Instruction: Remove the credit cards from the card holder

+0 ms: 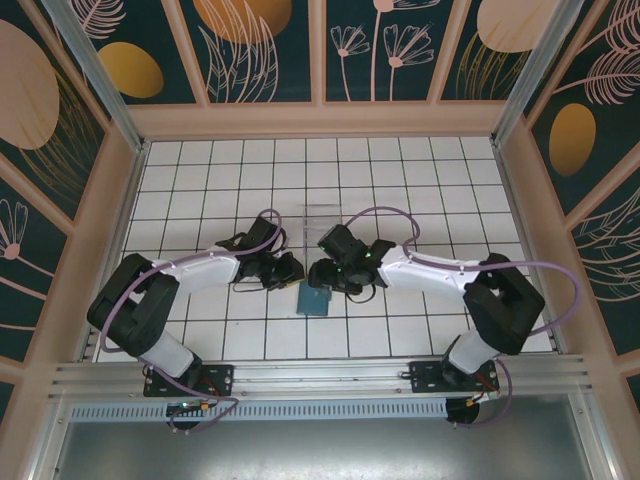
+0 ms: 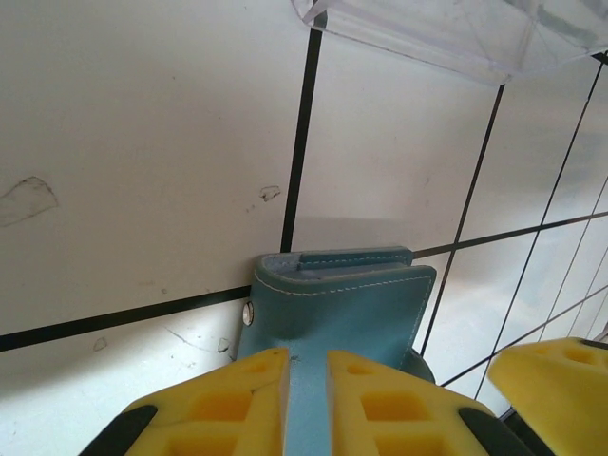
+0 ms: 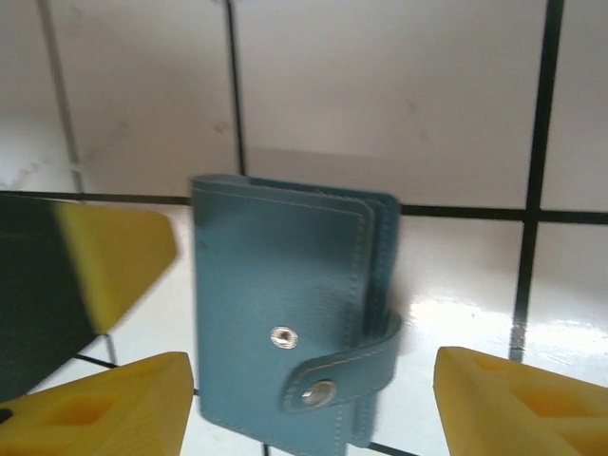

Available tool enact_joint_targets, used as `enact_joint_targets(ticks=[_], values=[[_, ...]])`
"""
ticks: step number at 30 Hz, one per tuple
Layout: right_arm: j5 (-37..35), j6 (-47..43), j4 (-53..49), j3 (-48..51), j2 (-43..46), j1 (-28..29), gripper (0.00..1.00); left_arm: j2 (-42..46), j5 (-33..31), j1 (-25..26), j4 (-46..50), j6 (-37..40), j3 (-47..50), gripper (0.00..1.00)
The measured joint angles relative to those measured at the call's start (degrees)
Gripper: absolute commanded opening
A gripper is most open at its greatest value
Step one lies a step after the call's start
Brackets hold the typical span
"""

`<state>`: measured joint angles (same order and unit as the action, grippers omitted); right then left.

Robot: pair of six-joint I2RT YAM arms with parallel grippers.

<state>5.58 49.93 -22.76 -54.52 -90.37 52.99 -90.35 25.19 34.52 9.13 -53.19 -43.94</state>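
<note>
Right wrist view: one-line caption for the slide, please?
Closed teal card holder, strap across its front, between the right gripper's open yellow fingers.

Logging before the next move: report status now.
Left pincer shut on the card holder, which is folded shut. Right pincer open, straddling it. Clear box beyond, not blocking.

White tiled floor (image 1: 400,180), dark floral walls (image 1: 260,50), pale wooden frame (image 1: 320,120)

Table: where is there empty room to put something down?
Free: tiles between the clear box and back wall, and the back corners. Crowded: the middle, where the left hand, right hand and blue wallet meet.
</note>
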Motion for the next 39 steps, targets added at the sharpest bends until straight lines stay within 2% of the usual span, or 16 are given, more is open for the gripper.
enact_joint_targets(ticks=[12,16,20,24,32,39], values=[[0.3,2.2,-2.4,3.3,-0.5,0.0,0.35,0.4,-0.4,0.0,2.4,1.0,-1.2,0.20],[0.3,3.4,-1.6,5.7,1.4,0.0,0.15,0.4,-0.5,0.0,3.7,2.2,-2.7,0.22],[0.5,3.9,1.1,7.4,2.0,0.0,0.01,0.4,-2.2,0.8,6.1,3.3,-4.6,0.23],[0.9,4.1,4.2,9.1,4.1,0.0,0.00,0.4,-4.4,2.4,9.1,4.2,-6.0,0.25],[2.4,4.6,10.7,11.4,9.9,0.0,0.00,0.4,-7.2,6.0,13.5,5.6,-9.9,0.51],[4.0,5.0,13.6,11.6,10.5,0.0,0.00,0.4,-8.0,7.1,15.1,5.7,-10.6,0.59]])
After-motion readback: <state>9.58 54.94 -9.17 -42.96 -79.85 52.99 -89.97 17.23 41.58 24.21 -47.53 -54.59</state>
